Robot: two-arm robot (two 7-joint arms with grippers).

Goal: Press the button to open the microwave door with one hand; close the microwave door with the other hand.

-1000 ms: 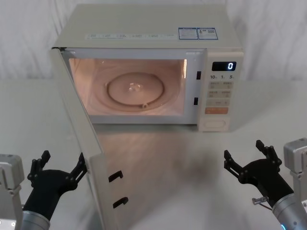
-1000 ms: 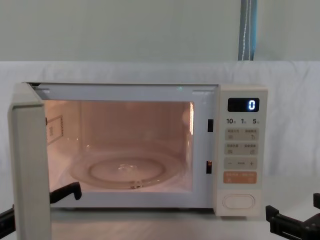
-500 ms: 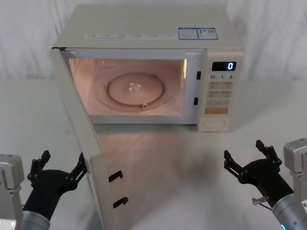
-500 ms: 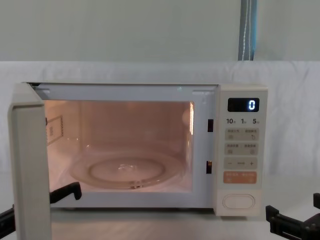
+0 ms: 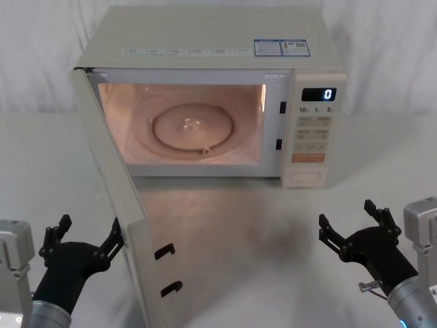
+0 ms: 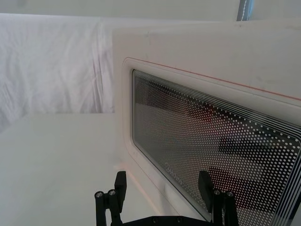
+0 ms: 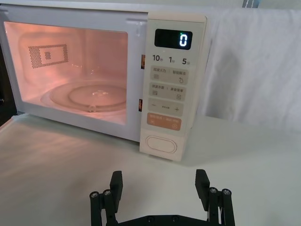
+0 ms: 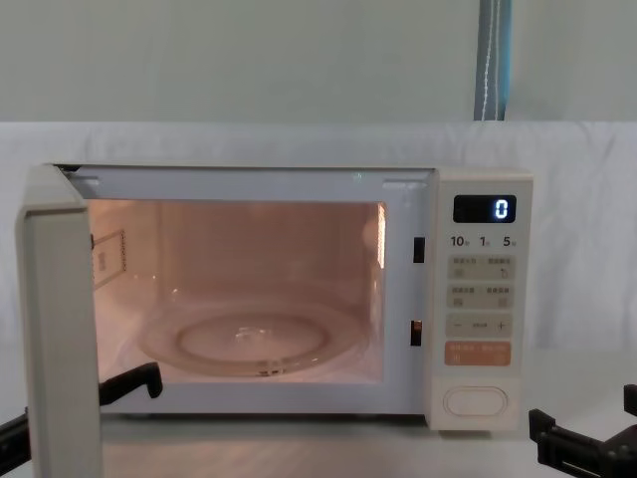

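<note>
The cream-white microwave (image 5: 205, 37) stands at the back of the table with its cavity lit and a glass turntable (image 5: 193, 128) inside. The microwave door (image 5: 113, 198) hangs wide open, swung out toward me on the left; its dotted dark window (image 6: 211, 150) faces my left wrist camera. At the foot of the control panel sits the oval button (image 5: 305, 178) (image 7: 161, 144) (image 8: 474, 400). My left gripper (image 5: 85, 239) (image 6: 162, 190) is open, just left of the door's outer edge. My right gripper (image 5: 351, 222) (image 7: 160, 188) is open, low at the front right, well short of the button.
The display (image 5: 318, 94) reads 0. Two black latch hooks (image 5: 167, 270) stick out of the door's inner face. White cloth covers the table (image 5: 273, 246) and the backdrop. Open table lies between the right gripper and the panel.
</note>
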